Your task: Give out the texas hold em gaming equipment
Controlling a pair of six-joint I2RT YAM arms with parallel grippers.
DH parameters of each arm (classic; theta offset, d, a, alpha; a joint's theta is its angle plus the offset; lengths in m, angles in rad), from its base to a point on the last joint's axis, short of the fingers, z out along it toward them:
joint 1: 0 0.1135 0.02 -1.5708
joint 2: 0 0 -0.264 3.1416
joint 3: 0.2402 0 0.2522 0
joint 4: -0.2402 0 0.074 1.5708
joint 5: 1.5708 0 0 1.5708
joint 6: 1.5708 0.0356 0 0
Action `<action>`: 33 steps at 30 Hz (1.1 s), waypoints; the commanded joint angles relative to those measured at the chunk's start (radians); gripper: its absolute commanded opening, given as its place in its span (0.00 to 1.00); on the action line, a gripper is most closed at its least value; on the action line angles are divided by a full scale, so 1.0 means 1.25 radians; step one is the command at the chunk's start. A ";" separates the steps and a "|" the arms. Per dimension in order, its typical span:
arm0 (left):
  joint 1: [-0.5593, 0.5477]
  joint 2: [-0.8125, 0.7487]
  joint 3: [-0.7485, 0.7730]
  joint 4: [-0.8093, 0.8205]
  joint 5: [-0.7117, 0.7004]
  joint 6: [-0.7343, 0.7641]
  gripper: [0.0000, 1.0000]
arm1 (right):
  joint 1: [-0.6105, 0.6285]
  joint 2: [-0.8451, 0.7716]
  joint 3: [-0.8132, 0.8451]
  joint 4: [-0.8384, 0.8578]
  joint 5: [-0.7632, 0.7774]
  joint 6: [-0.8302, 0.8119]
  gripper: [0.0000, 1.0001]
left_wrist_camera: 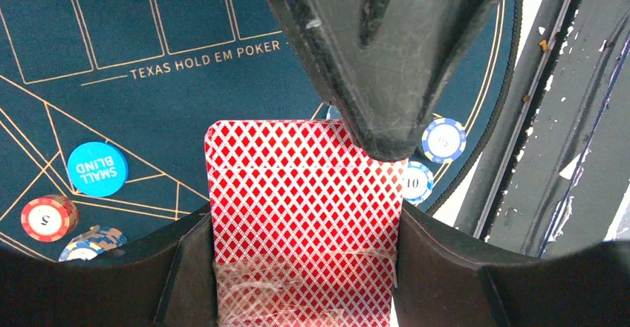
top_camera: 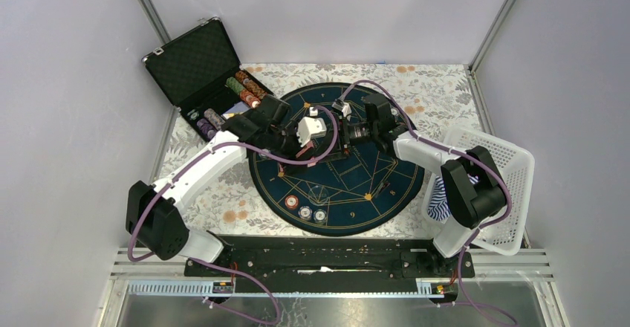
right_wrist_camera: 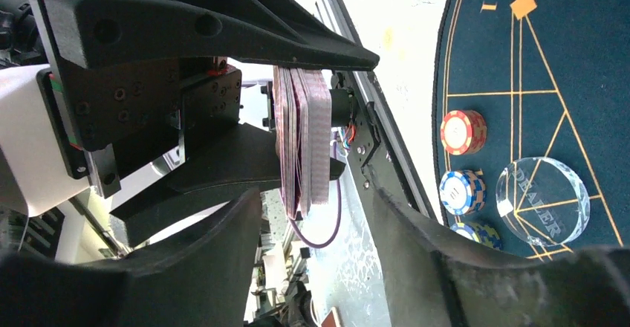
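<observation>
A red diamond lattice covers the playing cards [left_wrist_camera: 304,215]; the mat [left_wrist_camera: 111,15] is navy with gold lines.

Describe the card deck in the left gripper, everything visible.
The card deck is a red stack with white diamond-lattice backs, clear film or tape across its lower part. The left gripper clamps its side edges, above the dark blue mat. The open right gripper straddles its far end, one finger overlapping a corner.

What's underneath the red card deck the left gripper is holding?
Under the deck of red-backed cards in the left gripper lies the blue poker mat. Two blue-white chips show beside its right edge; anything directly behind the deck is covered.
</observation>
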 commanded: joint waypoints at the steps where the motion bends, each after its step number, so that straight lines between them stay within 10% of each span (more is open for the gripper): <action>1: 0.004 -0.035 0.001 0.043 0.030 0.018 0.00 | 0.004 -0.037 0.028 0.042 -0.013 0.009 0.65; 20: 0.012 -0.056 0.003 0.046 0.065 0.015 0.00 | 0.004 0.006 0.058 -0.065 0.035 -0.061 0.28; 33: 0.020 -0.057 -0.008 0.046 0.063 0.021 0.00 | -0.007 -0.036 0.045 -0.036 0.012 -0.049 0.40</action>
